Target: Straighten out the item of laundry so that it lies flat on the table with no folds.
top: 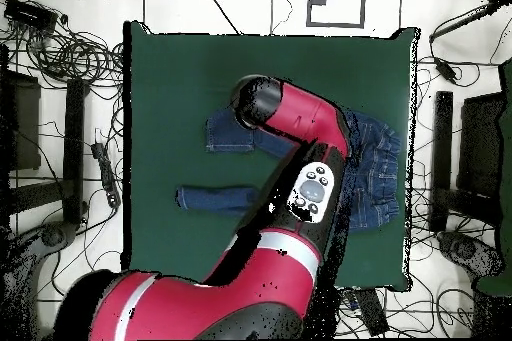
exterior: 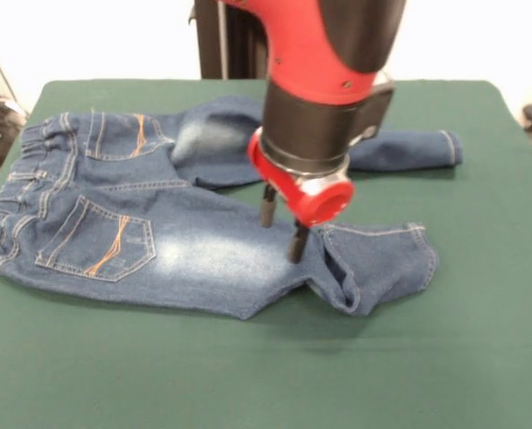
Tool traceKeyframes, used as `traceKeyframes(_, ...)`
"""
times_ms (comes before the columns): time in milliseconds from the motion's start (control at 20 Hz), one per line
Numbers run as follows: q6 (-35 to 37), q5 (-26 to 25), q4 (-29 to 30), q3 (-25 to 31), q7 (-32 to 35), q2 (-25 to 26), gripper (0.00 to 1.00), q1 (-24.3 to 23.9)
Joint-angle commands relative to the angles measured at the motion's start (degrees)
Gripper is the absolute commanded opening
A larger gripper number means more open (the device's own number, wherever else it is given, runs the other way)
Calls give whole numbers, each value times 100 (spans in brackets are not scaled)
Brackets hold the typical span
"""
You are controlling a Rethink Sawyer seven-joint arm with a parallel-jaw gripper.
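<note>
Jeans [exterior: 158,232] spread across left and centre of front view on green table [exterior: 480,340], waistband at left edge, back pockets up. Lower leg's hem folded over at centre right. Gripper [exterior: 282,225] over that leg near fold; two dark fingers [exterior: 298,241] spread apart, pinching nothing, tips at denim. Upper leg partly hidden behind arm [exterior: 324,80]. Overhead view: arm covers gripper and jeans' middle; leg ends and waistband show.

Even, bright overhead lighting; soft shadows beneath the jeans [exterior: 158,241] on the table [exterior: 248,375]; background wall overexposed.
</note>
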Motion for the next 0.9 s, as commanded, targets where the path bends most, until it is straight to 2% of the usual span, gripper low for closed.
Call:
traceKeyframes(50, -641, -140, 932, 843, 454, 303, 100, 108)
traceKeyframes(200, -853, -123, 1032, 872, 712, 329, 100, 199)
traceKeyframes(500, -686, 72, 1130, 730, 1177, 258, 100, 513)
traceKeyframes(900, -656, 239, 1391, 636, 1378, 58, 100, 739)
